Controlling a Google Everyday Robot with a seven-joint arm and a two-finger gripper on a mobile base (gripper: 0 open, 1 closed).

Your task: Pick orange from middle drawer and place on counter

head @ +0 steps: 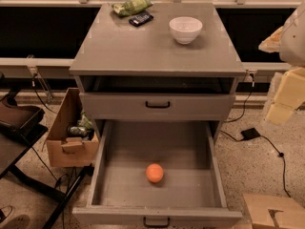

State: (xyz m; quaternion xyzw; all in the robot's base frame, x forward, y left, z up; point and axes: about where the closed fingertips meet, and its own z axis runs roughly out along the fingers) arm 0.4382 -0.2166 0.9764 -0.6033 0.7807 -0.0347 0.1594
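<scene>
The orange [154,173] lies on the flat grey floor of the middle drawer [157,142], which is pulled wide open at the bottom of the grey cabinet. The orange sits near the middle, a little toward the front. The counter [143,49] is the cabinet's grey top, above it. My gripper [284,97] shows as pale blocky parts at the right edge, beside the cabinet at about the height of the upper drawer, well apart from the orange and holding nothing I can see.
On the counter stand a white bowl [185,29], a green bag [132,5] and a black device [141,18]. A shallower drawer front [157,105] sits above the open drawer. A cardboard box [71,137] stands left, a cardboard box [274,211] and cables [250,133] right.
</scene>
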